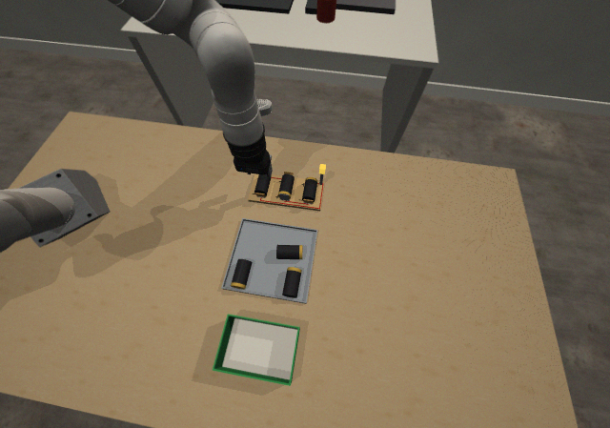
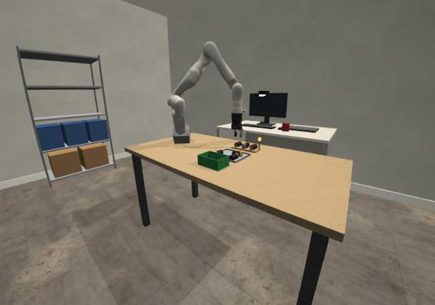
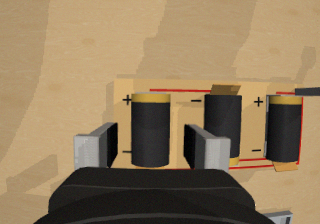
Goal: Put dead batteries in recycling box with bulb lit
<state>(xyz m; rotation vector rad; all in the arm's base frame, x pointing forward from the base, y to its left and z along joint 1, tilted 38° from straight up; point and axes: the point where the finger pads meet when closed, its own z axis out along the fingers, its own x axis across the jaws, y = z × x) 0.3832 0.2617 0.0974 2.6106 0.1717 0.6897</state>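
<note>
My gripper (image 1: 259,173) (image 2: 238,134) (image 3: 150,139) is open a little above the left battery (image 1: 262,186) (image 3: 150,111), with nothing held. That battery lies in the holder (image 1: 298,189) (image 3: 187,104), its gold end at the plus mark. The middle battery (image 1: 286,185) (image 3: 223,119) has its gold end the opposite way; the right battery (image 1: 310,190) (image 3: 284,129) points like the left one. The bulb (image 1: 322,169) (image 2: 259,139) glows yellow. Three batteries (image 1: 289,252) (image 1: 241,273) (image 1: 292,282) lie in the grey tray (image 1: 266,236). The green recycling box (image 1: 294,355) (image 2: 213,161) stands upright and empty.
The bulb's post rises at the holder's right rear corner. The tray lies between the holder and the box. The arm's base (image 1: 83,207) (image 2: 181,138) is at the left. A white desk (image 1: 355,36) with a red cup (image 1: 326,7) stands behind the table.
</note>
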